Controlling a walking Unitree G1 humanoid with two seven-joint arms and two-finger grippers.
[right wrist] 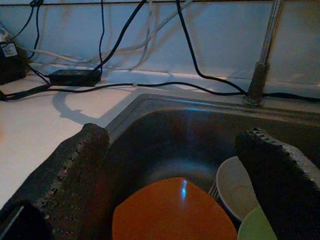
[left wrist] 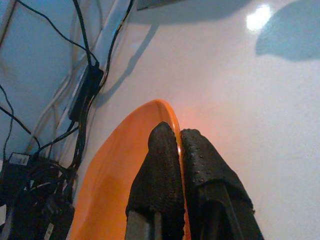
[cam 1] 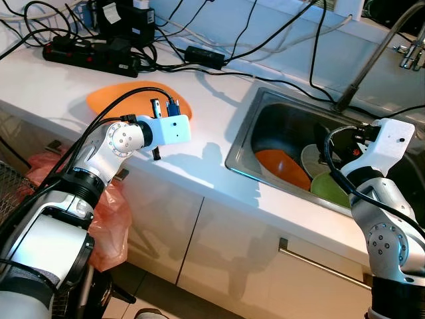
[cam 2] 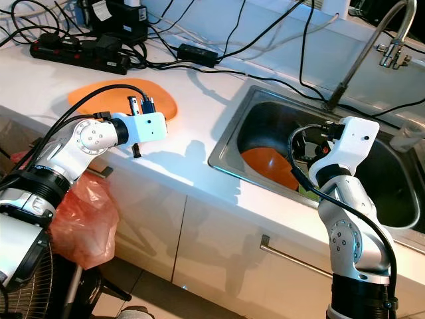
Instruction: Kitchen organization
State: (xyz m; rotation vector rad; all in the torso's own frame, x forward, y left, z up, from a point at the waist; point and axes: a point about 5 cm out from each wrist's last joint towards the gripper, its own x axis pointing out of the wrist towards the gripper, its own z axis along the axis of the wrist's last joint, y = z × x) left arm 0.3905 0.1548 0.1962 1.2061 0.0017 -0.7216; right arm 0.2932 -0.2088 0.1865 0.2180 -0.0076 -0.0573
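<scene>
An orange plate lies on the white counter left of the sink. My left gripper is shut on that plate's near rim, one finger on top and the other outside the edge. In the sink lie another orange plate, a white plate and a green plate. My right gripper hangs open above the sink's front part, fingers wide apart, with nothing between them.
A black power strip, an adapter and several cables run along the back of the counter. The faucet rises behind the sink. A pink plastic bag hangs below the counter edge beside the cabinet doors.
</scene>
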